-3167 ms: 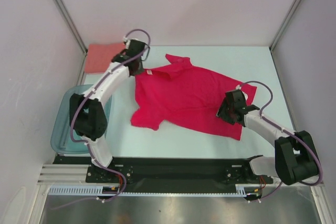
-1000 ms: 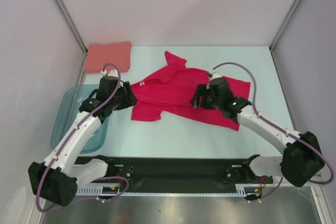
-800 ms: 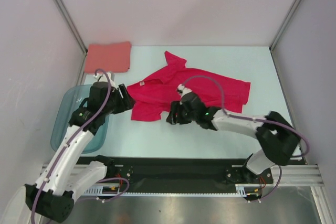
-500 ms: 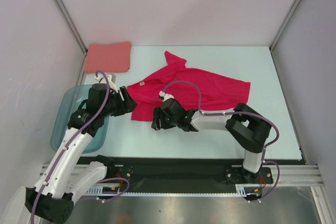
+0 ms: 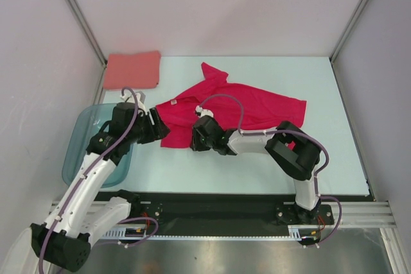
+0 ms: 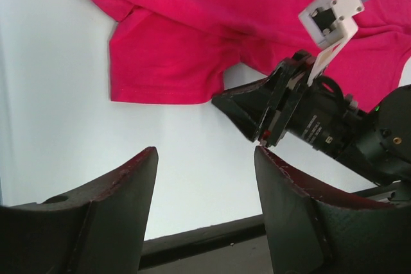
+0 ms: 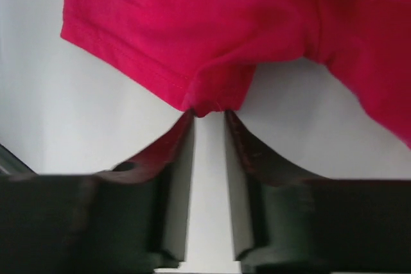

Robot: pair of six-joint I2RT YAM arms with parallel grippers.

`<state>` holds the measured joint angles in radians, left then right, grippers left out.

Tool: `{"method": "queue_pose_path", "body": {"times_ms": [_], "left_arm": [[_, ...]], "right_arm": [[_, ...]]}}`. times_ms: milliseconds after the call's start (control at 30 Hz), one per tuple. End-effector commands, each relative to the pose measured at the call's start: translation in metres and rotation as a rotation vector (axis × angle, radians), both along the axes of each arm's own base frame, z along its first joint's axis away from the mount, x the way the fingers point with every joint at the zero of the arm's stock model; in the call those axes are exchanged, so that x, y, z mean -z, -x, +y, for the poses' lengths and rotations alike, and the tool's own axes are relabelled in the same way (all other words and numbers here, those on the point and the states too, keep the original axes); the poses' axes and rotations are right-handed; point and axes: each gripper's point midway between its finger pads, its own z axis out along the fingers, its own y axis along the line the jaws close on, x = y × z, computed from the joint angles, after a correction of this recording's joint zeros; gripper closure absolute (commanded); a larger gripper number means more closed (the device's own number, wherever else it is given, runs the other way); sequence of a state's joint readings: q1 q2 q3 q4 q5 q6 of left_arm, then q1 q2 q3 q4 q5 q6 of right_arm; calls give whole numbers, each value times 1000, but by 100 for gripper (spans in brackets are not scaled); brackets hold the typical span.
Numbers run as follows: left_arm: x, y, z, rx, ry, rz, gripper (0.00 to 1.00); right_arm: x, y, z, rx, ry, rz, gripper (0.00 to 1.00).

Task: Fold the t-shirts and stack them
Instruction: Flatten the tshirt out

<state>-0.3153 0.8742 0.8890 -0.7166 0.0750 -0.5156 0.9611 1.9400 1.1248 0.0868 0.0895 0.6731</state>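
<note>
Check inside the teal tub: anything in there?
Nothing shows in the part of the tub that is visible, only its bare bottom. The left arm crosses over the side nearer the red shirt, hiding that part.

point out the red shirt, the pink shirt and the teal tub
red shirt [image 5: 263,108]: top view, middle of its body
pink shirt [image 5: 131,70]: top view, centre of folded cloth
teal tub [image 5: 72,155]: top view, its left wall

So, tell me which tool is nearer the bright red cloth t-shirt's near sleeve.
Right. The right tool has its tips pinching the sleeve hem of the bright red cloth t-shirt. The left tool hangs open, short of that sleeve and not touching it.
</note>
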Motion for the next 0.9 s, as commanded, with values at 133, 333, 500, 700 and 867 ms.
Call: {"method": "queue_pose_path", "body": {"times_ms": [133,333,500,700,867], "left_arm": [[23,-8,2,-23,-29,67,34],[64,-10,-3,-48,-37,227,40],[120,-9,-5,-103,-40,375,51],[144,-7,-8,-140,1,394,57],[144,-19,-15,-137,33,350,51]], "right_arm": [[2,-23,-21,89,6,6,92],[8,-24,-44,99,-13,65,100],[7,-13,-46,37,-37,84,100],[0,-15,-68,56,-57,99,100],[-11,-11,-67,-27,-132,118,83]]}}
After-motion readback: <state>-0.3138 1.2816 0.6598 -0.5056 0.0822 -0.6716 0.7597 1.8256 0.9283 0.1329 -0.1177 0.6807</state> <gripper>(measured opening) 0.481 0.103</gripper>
